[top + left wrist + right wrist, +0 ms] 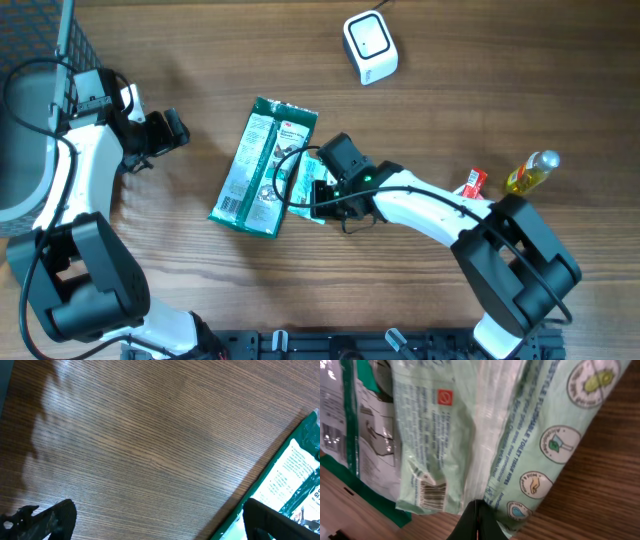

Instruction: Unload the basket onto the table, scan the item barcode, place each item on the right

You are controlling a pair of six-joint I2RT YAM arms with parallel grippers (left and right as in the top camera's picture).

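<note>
The item is a light green pack of wipes (470,425); its barcode (431,494) faces the right wrist camera, near the pack's lower left corner. My right gripper (477,510) is shut, its tips pinching the pack's back seam at the lower edge. From overhead the right gripper (325,188) and the wipes pack (303,185) sit beside a dark green packet (262,165) in the middle of the table. The white scanner (370,46) stands at the back, apart from both arms. My left gripper (168,131) is open over bare wood, left of the dark green packet (295,480).
A yellow bottle (531,172) and a small red packet (473,182) lie to the right. A dark mesh basket (40,40) and a grey bin (20,150) stand at the left edge.
</note>
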